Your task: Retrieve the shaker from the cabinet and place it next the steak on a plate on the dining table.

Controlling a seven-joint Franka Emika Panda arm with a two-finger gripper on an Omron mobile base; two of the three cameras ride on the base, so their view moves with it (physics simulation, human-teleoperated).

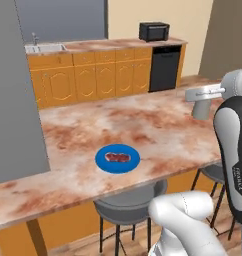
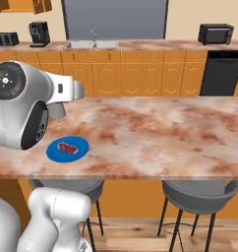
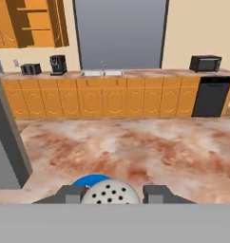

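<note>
Blue plate (image 1: 117,160) lies flat on the marbled desk (image 1: 158,125), near its front edge — the steak (image 1: 118,157) sits at the plate's centre. Grey stools (image 1: 129,206) stand below that edge. The white arm (image 1: 235,150) rises at right — its end effector hangs above the desk.

A black microwave (image 1: 154,31) sits at the right end of the far marbled counter (image 2: 140,45), above a black dishwasher (image 2: 220,73). A sink with a tap (image 3: 102,72) is set mid-counter; a toaster (image 3: 30,69) and a coffee machine (image 3: 58,64) stand towards its left end. Grey stools (image 2: 199,190) stand below the near edge
</note>
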